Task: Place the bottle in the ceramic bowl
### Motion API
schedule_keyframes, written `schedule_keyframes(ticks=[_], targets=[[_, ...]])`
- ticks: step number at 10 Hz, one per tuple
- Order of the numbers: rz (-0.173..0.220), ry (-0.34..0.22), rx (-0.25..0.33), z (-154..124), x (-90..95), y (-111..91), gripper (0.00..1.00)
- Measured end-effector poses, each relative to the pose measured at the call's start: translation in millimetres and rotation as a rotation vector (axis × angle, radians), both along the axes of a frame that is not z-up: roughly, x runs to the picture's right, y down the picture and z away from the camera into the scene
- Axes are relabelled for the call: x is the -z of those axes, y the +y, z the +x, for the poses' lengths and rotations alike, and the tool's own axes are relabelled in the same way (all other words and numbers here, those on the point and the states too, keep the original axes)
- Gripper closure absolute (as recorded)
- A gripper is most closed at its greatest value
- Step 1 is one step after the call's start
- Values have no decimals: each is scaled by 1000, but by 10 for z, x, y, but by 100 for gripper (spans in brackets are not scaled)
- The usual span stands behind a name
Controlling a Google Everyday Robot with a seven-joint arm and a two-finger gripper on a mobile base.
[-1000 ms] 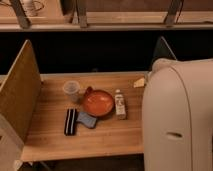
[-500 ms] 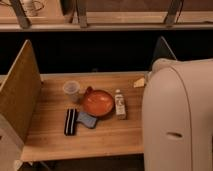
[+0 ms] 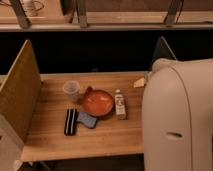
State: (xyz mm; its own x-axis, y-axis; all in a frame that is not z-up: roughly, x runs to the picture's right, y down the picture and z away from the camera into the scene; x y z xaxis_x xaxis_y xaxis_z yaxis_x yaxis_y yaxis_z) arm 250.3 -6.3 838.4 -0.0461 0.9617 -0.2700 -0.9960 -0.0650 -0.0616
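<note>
Heads up, here's how your scene sits right now. The biggest thing you've got is the robot's white casing (image 3: 177,115), filling the right side and covering the table's right edge. You won't spot much of the gripper: all but a yellowish fingertip is out of sight, somewhere off past that casing. Its jaws are spread wide, and nothing from the table is in them.

Next is the wooden table (image 3: 110,137) itself, with a tall tan divider panel (image 3: 20,85) standing along its left edge and a darker panel (image 3: 161,50) at the far right corner.

Your orange-red bowl (image 3: 98,103) sits about mid-table, a bit toward the far edge, with the little nub on its rim pointing at the far left. It looks like there's nothing in it.

The clear plastic cup (image 3: 71,91) stands upright just off that nub, on the bowl's far-left side, closer to the divider.

The bottle (image 3: 120,104) you're after is on the tabletop just right of the bowl, white cap toward the far edge, between the bowl and the white casing. You can't tell if it's touching the bowl's rim, and it's not in the bowl yet.

Toward the near edge, left of the bowl, there's a black bar-shaped thing (image 3: 70,121). A small blue item (image 3: 87,120) lies right beside it, tucked under the bowl's near-left side.

The smallest is the gripper's yellowish fingertip, next to the casing.
</note>
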Motion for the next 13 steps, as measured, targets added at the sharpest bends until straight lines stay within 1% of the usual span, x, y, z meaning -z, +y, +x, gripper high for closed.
schedule_keyframes(ticks=[6,7,8,9,10,11,13], targets=[[2,-1,1,-1,-2,-7,20],[4,-11,14,-31,-11,-24,20],[2,-33,35,-108,-29,-33,20],[-5,-58,56,-223,-62,-17,20],[-21,-91,85,-390,-113,26,20],[-36,-112,105,-498,-150,73,20],[-80,-153,148,-710,-251,208,20]])
